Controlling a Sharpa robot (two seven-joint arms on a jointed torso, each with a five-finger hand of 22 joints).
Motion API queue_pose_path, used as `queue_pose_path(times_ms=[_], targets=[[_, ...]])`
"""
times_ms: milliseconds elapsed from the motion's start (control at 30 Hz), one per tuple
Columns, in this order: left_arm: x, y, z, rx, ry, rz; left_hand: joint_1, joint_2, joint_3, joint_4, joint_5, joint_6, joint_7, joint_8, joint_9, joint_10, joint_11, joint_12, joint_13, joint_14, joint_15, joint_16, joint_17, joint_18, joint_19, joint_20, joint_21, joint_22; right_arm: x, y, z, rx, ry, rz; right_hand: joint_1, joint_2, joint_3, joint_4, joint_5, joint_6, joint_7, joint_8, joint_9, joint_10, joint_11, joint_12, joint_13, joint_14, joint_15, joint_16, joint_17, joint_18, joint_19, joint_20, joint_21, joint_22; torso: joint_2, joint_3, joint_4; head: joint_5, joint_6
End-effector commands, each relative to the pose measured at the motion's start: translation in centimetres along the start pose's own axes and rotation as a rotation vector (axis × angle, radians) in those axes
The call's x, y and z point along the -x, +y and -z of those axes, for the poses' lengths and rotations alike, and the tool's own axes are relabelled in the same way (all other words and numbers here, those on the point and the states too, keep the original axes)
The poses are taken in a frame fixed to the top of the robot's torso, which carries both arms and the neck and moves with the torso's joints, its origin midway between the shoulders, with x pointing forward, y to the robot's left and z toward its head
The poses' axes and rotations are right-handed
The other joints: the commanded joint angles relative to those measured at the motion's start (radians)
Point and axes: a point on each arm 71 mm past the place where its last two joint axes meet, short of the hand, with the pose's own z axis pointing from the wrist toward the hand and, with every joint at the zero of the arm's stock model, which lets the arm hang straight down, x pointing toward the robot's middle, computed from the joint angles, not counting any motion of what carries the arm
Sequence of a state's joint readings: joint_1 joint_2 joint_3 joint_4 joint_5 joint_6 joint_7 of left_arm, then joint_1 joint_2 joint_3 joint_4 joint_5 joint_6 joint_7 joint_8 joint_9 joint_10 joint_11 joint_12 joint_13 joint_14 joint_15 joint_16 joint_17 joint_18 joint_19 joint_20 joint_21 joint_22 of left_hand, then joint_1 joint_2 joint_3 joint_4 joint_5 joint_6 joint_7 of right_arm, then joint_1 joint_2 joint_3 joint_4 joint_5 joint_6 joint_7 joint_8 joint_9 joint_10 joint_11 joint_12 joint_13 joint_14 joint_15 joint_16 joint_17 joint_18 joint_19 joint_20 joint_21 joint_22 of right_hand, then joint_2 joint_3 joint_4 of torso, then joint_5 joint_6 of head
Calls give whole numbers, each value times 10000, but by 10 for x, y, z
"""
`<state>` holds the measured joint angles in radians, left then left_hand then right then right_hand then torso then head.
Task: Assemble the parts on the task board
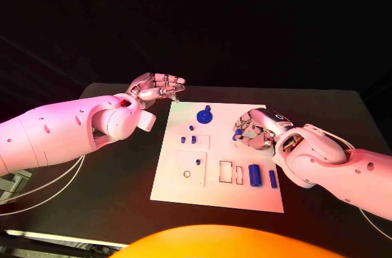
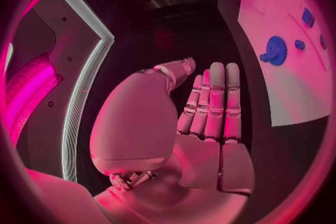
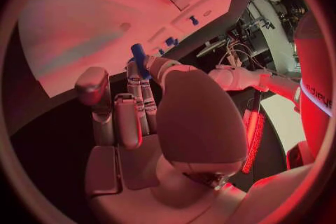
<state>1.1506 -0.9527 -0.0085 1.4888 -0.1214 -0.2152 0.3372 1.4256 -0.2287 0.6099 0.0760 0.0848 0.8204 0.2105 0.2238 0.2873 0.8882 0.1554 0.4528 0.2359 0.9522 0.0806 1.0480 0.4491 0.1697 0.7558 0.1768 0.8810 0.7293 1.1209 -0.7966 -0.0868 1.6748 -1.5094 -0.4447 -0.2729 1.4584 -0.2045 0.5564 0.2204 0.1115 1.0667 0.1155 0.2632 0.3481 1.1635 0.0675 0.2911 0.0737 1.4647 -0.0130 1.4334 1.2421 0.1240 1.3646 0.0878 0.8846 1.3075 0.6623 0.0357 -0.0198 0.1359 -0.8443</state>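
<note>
The white task board (image 1: 214,181) lies mid-table. My right hand (image 1: 255,129) hovers over its far right part and pinches a small blue peg (image 1: 238,134); the peg (image 3: 138,59) sticks out between thumb and fingers (image 3: 143,95) in the right wrist view. A round blue part (image 1: 204,116) sits near the board's far edge, small blue pieces (image 1: 188,139) lie left of centre, and two blue cylinders (image 1: 255,175) lie at the near right. My left hand (image 1: 155,87) floats off the board's far left corner, fingers (image 2: 210,106) straight, holding nothing.
Rectangular slots (image 1: 226,172) and a small hole (image 1: 187,173) mark the board's near half. Black table (image 1: 114,184) surrounds the board on all sides. Cables (image 1: 49,184) hang below my left arm at the table's left edge.
</note>
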Motion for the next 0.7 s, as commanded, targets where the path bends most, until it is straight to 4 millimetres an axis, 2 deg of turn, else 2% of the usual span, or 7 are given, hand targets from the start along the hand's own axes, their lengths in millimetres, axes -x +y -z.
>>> queue_pose_path(times_ms=[33, 167, 267, 333, 433, 633, 700], targets=[[-2, -1, 0, -96, 165, 17, -109, -4, -38, 35, 45, -92, 97, -31, -14, -76, -7, 62, -11, -5, 30, -27, -2, 116, -7, 76, -58, -8, 9, 8, 3, 198, -394, -655, 90, 131, 11, -53, 37, 45, 31, 33, 15, 169, -117, -42, 14, 394, -65, 1, -8, -73, 20, -33, -24, 255, -12, -4, -17, 9, -20], [-2, -1, 0, -99, 190, 31, -109, -4, -38, 35, 45, -92, 97, -31, -14, -76, -7, 62, -11, -5, 30, -27, -2, 116, -7, 76, -58, -8, 11, 21, 5, 495, -268, -958, 92, 129, 14, -67, 38, 43, 32, 36, 20, 170, -117, -47, 14, 397, -65, 7, 8, -74, 21, -34, -21, 257, -10, -22, -23, 28, -4], [-3, -1, -1, -104, 210, 43, -109, -4, -38, 35, 45, -92, 97, -31, -14, -76, -7, 62, -11, -5, 30, -27, -2, 116, -7, 76, -58, -8, 5, 35, 4, 795, -9, -1170, 102, 112, 20, -117, 39, 35, 40, 47, 36, 172, -115, -64, 14, 391, -63, -4, -15, -67, 4, -37, -73, 244, -9, -7, -22, 73, -23], [-3, 0, -1, -105, 226, 58, -111, -3, -42, 42, 42, -102, 98, -30, -16, -90, -6, 69, -13, -10, 32, -24, -1, 117, -5, 80, -74, -17, -2, 46, 4, 1052, 184, -1308, 104, 92, 20, -156, 39, 27, 46, 55, 48, 170, -110, -79, 13, 386, -61, -15, -38, -62, -9, -37, -116, 234, -11, -2, -13, 92, -31], [-5, 0, -3, -98, 267, 89, -111, -3, -42, 42, 42, -102, 98, -30, -16, -90, -6, 69, -13, -10, 32, -24, -1, 117, -5, 80, -74, -17, -16, 64, 2, 1527, 475, -1435, 109, 93, 27, -178, 42, 23, 50, 58, 54, 169, -108, -88, 13, 383, -60, -20, -48, -57, -20, -38, -148, 225, -16, -18, 35, 127, -43], [-10, 1, -5, -86, 390, 149, -111, -3, -42, 42, 42, -102, 98, -30, -16, -90, -6, 69, -13, -10, 32, -24, -1, 117, -5, 80, -74, -17, -41, 88, 3, 2239, 843, -1463, 145, 94, 63, -309, 78, -1, 71, 75, 86, 174, -102, -126, 13, 376, -56, -35, -72, -52, -33, -40, -191, 224, 0, -55, 34, 265, -50], [-10, 1, -6, -85, 392, 151, -111, -3, -42, 42, 42, -102, 98, -30, -16, -90, -6, 69, -13, -10, 32, -24, -1, 117, -5, 80, -74, -17, -49, 94, 4, 2411, 962, -1498, 155, 96, 80, -367, 118, -9, 81, 83, 101, 178, -96, -141, 15, 376, -54, -34, -66, -53, -33, -41, -191, 230, 4, -42, 19, 355, -58]])
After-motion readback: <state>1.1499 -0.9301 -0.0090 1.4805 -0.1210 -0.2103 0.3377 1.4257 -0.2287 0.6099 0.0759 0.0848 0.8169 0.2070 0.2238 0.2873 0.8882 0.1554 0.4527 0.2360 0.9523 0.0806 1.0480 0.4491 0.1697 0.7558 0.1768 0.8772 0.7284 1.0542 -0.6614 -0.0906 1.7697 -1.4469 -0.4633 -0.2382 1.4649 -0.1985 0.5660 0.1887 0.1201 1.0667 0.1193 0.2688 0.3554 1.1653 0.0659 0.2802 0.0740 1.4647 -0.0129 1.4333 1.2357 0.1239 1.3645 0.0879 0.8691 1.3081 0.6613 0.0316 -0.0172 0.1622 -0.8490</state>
